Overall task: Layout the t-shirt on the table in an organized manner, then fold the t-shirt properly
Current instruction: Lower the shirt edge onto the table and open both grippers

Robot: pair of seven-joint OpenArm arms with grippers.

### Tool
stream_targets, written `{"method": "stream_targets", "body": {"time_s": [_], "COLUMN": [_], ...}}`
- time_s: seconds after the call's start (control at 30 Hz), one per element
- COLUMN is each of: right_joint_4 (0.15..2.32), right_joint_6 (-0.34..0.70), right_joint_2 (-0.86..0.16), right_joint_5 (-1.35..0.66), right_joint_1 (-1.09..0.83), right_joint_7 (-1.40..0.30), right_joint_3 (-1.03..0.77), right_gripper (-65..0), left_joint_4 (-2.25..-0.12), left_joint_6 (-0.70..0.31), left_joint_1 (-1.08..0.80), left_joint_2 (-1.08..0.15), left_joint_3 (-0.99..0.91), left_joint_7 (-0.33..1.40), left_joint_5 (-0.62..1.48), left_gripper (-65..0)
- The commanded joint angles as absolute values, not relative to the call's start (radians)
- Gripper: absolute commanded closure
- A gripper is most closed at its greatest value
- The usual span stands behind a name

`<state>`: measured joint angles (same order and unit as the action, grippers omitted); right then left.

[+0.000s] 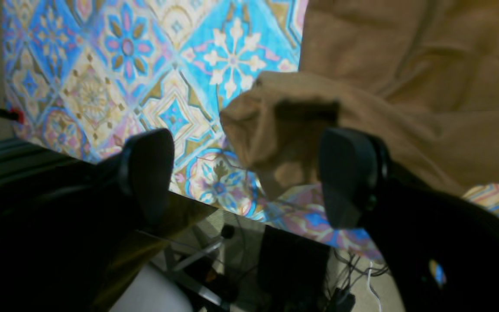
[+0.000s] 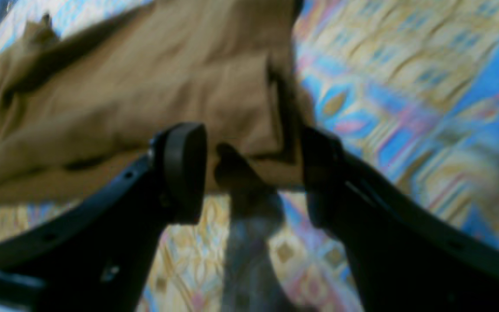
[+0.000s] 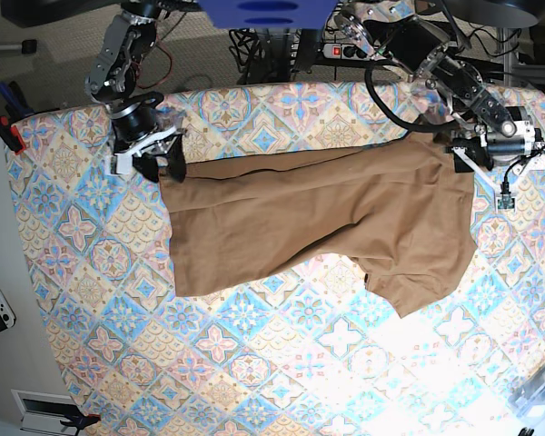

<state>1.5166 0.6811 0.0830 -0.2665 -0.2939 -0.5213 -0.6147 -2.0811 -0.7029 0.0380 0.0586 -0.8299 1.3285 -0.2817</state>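
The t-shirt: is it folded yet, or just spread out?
Spread out, not folded. In the base view the t-shirt lies open and wrinkled across the table, its far edge doubled over, one sleeve sticking out at its lower right.

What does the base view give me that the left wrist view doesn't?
Only the base view shows the whole t-shirt spread across the table, plus the right gripper at its far corner. Only the left wrist view shows the left gripper close up, jaws open around a bunched fold of cloth, and the cables under the table edge. Both show tan fabric on the patterned cloth.
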Motion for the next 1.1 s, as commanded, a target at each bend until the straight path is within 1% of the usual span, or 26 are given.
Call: {"method": "stream_targets", "body": {"time_s": [0.0, 0.23, 0.47, 0.53, 0.6, 0.77, 0.83, 0.97, 1.07], "right_joint_4": [1.534, 1.500, 1.458, 1.460, 1.460, 1.460, 1.460, 1.460, 1.460], "right_joint_6": [0.694, 0.694, 0.694, 0.694, 0.694, 0.694, 0.694, 0.694, 0.694], "right_joint_2": [0.076, 0.076, 0.076, 0.076, 0.076, 0.076, 0.076, 0.076, 0.076], "right_joint_5": [-0.291, -0.291, -0.291, -0.291, -0.291, -0.291, -0.291, -0.291, -0.288], "right_joint_1": [-0.289, -0.288, -0.285, -0.254, -0.226, -0.216, -0.216, -0.216, -0.216], "right_joint_7": [-0.512, -0.576, -0.575, -0.576, -0.576, -0.576, -0.576, -0.576, -0.576], "right_joint_3": [-0.618, -0.616, -0.610, -0.610, -0.610, -0.610, -0.610, -0.610, -0.610], "right_gripper": [-33.9, -33.9, -33.6, -33.4, -33.3, -33.3, -33.3, -33.3, -33.3], "left_joint_4": [-2.097, -2.097, -2.097, -2.097, -2.097, -2.089, -2.074, -2.009, -1.919], "left_joint_6": [-0.698, -0.698, -0.698, -0.698, -0.698, -0.698, -0.698, -0.698, -0.698], "left_joint_1": [0.044, 0.027, -0.013, -0.024, -0.042, -0.068, -0.076, -0.110, -0.107], "left_joint_2": [0.050, 0.047, 0.024, 0.012, 0.007, 0.019, 0.031, 0.033, 0.028], "left_joint_3": [-0.828, -0.828, -0.828, -0.828, -0.849, -0.975, -0.986, -0.987, -0.987], "left_joint_7": [1.317, 1.317, 1.317, 1.310, 1.260, 1.033, 0.975, 0.895, 0.878], "left_joint_5": [-0.280, -0.277, -0.277, -0.277, -0.277, -0.274, -0.243, -0.168, -0.133], "left_gripper": [-51.1, -51.1, -51.1, -51.1, -51.1, -51.1, -51.1, -51.1, -51.1]}}
